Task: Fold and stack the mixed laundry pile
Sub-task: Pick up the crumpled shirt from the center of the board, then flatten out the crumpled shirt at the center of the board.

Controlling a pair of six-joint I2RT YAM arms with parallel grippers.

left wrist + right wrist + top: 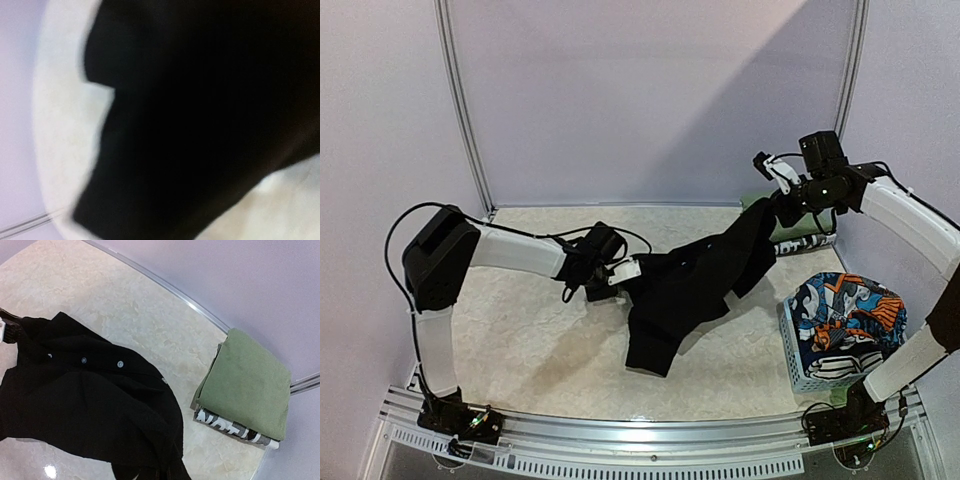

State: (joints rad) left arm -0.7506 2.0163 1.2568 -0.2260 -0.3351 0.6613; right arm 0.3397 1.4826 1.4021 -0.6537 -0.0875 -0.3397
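A large black garment (pixel 690 290) with small buttons slopes up from my left gripper, low at the table, to my right gripper. My left gripper (pixel 625 272) is shut on its left edge. The left wrist view is filled with blurred black garment (pixel 200 125), which hides the fingers. My right gripper (pixel 772 203) is raised at the back right and shut on the other end. In the right wrist view the black garment (pixel 90 410) rises to the bottom edge, where the fingers are hidden. An orange-blue-white cartoon-print garment (pixel 845 310) fills the basket (pixel 810 370).
A folded olive-green cloth (pixel 250 385) lies on a folded black-and-white printed piece (pixel 235 427) at the back right corner, by the wall. The pale blue lattice basket stands at the near right beside the right arm's base. The marbled table (pixel 520 330) shows at the left.
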